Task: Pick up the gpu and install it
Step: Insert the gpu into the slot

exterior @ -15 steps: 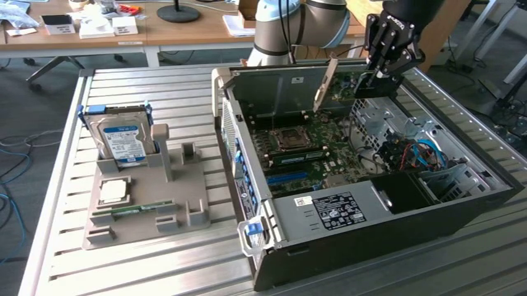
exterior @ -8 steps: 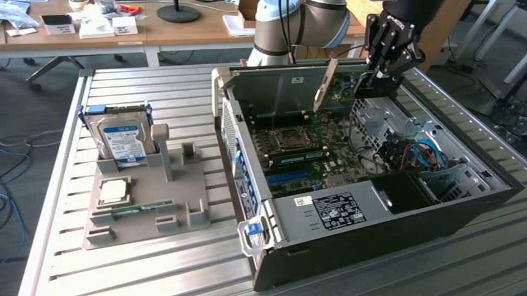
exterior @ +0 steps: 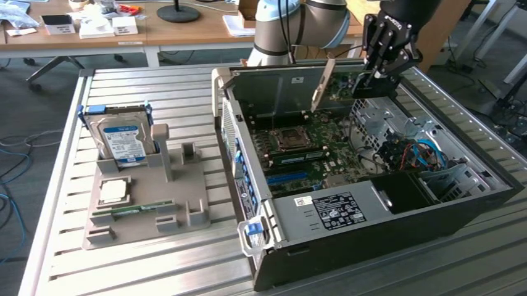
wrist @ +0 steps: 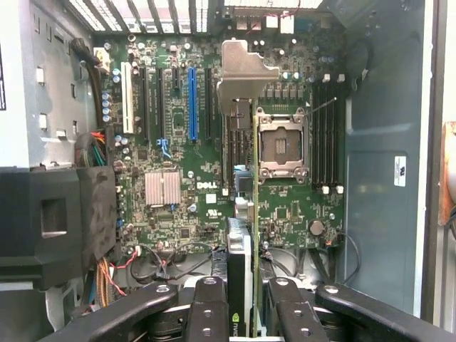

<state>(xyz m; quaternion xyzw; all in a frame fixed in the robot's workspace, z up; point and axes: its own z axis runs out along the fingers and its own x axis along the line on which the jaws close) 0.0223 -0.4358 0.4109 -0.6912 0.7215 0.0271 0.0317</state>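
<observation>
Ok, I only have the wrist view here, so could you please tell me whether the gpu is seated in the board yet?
Observer: No. In the exterior view the gripper holds the gpu in the air, apparently clear above the far end of the open case.
Operator: Thank you. Does anything stand beside the case?
Observer: Yes, a grey holder sits on the exterior view's left, with a hard drive standing upright in it.
Operator: Is anything else in it?
Observer: A memory stick stands on its long edge near its front.
</observation>
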